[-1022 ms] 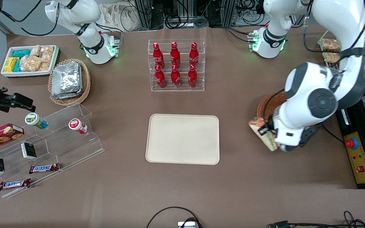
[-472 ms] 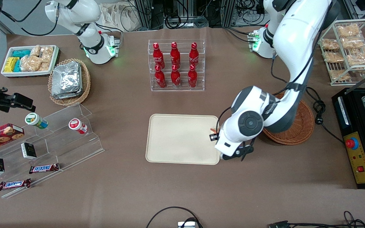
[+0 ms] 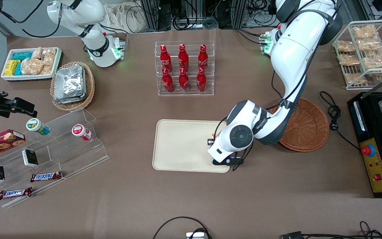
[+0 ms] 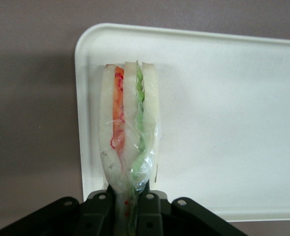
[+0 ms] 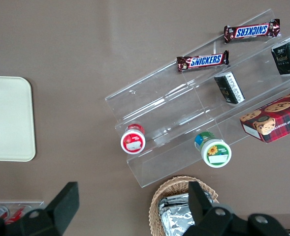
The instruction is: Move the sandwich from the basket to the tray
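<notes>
My gripper [image 4: 130,209] is clamped on the sandwich [image 4: 129,123], the two fingers pressing its wrapped lower end while the orange, red and green layers stand up out of them. A second ago I was holding it just beside the basket [image 3: 305,124]; half a second ago I had reached the tray's [image 3: 181,146] edge on the working arm's side; now I have carried it inward, so my gripper [image 3: 215,143] hangs over the part of the tray nearest that basket. From my wrist I see the sandwich against the cream surface near one rounded corner, with brown table [image 4: 31,123] beside the rim. The basket now lies empty. That means the carry is, I judge, nearly done: what remains is to lower until the sandwich touches the tray, then open. Releasing from up here might let it tumble toward the rim.
</notes>
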Controlling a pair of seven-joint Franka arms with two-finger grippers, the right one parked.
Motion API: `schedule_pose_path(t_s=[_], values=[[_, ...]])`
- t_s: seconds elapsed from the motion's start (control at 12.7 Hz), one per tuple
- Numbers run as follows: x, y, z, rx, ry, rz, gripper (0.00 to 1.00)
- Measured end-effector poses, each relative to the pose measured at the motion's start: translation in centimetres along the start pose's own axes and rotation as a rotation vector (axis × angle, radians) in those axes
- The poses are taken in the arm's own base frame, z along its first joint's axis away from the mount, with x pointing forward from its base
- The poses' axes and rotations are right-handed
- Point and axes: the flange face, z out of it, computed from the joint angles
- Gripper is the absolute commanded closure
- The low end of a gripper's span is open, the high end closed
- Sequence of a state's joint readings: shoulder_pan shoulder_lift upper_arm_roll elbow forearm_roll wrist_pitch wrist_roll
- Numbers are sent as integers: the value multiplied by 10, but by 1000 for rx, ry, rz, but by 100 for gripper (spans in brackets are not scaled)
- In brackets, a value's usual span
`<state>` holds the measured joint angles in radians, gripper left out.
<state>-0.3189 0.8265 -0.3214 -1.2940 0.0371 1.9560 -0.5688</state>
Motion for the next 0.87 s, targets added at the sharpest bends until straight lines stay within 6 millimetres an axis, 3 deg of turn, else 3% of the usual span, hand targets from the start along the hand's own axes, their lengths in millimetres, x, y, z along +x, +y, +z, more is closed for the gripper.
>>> schedule_pose_path(t_s=[0.08, 0.16, 0.39, 0.55, 0.71, 0.87], values=[[0, 0, 6, 3, -8, 10, 52], [0, 0, 10, 5, -13, 12, 1], [-1, 0, 9, 4, -9, 16, 0], [-2, -1, -4, 10, -9, 15, 0], [-9, -8, -33, 44, -28, 10, 0], [-18, -32, -71, 113, -62, -17, 0]])
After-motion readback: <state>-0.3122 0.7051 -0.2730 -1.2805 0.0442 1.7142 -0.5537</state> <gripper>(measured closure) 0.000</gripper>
